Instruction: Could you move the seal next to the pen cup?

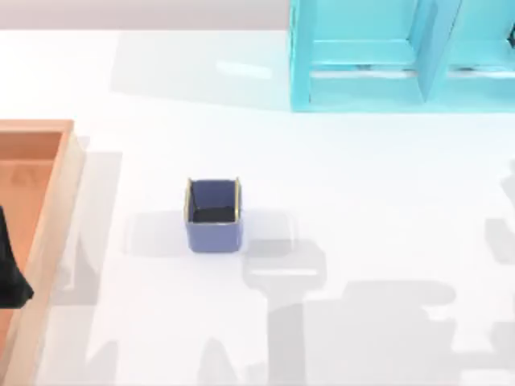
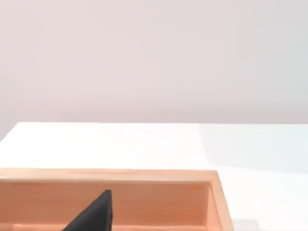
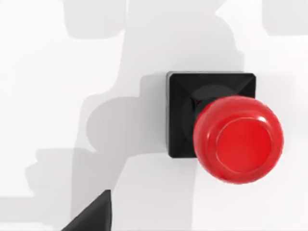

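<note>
**One seal, one pen cup, well apart**

One seal (image 3: 226,130) stands upright on the worktop (image 3: 57,72) below the right wrist camera. One pen cup (image 1: 214,214) sits mid-worktop. One wooden tray (image 1: 50,201) lies left. Both hands' spread: cannot tell.

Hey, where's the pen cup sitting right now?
In the top view, the pen cup stands left of the table's centre, between the wooden tray at the left edge and the turquoise shelf behind.

a wooden tray (image 1: 48,193) sits left, a turquoise shelf (image 1: 362,56) far right.
</note>
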Motion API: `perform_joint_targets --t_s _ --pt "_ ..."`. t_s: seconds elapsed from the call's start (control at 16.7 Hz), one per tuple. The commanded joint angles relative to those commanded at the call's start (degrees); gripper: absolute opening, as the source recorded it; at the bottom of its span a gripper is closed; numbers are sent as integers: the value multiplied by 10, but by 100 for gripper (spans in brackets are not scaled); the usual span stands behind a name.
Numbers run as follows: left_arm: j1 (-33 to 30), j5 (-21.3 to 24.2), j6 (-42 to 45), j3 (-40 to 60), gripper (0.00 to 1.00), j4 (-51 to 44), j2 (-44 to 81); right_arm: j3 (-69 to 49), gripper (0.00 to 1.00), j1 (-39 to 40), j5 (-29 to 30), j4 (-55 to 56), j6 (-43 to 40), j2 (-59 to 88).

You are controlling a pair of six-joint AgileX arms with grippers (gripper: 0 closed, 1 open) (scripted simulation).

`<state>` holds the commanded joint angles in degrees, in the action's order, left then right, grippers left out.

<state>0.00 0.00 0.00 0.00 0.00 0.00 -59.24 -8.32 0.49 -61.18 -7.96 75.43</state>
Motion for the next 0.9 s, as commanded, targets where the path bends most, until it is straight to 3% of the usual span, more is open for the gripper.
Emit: perform_joint_targets --t_s 0.36,0.9 --pt "0 0 0 0 100 0 0 -124 100 -16 -5 -114 -14 134" --pt "0 0 0 0 100 0 0 -91 100 -14 -5 -74 -12 145"
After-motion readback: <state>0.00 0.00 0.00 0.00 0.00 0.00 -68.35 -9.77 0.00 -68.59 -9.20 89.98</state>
